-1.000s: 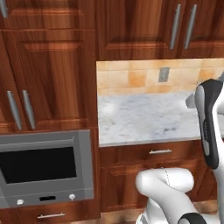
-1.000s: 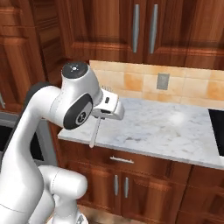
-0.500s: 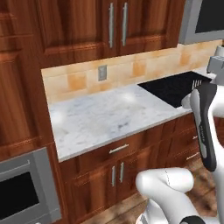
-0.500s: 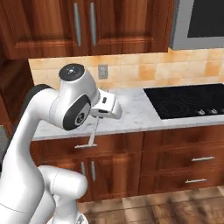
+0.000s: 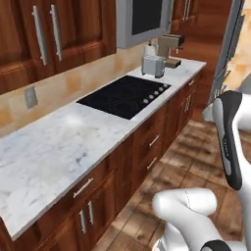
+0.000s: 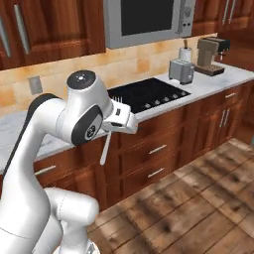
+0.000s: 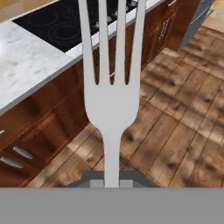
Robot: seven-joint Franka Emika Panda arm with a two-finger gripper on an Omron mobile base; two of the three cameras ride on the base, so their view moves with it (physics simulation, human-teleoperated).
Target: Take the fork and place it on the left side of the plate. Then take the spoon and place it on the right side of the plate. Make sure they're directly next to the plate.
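fork (image 7: pixel 112 105): silver-grey | counter (image 5: pixel 54 147): white-grey marble | cooktop (image 5: pixel 125 95): black | floor (image 6: pixel 198 198): brown wood

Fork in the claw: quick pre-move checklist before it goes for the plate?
1. Fork held in claw: ok, shut on the handle.
2. Fork straight in the grip: ok, tines point away in the hand view.
3. Plate in sight: not ok, none on the counter.
4. Spoon located: not ok.
5. Fork away from the cooktop and drawers: ok.
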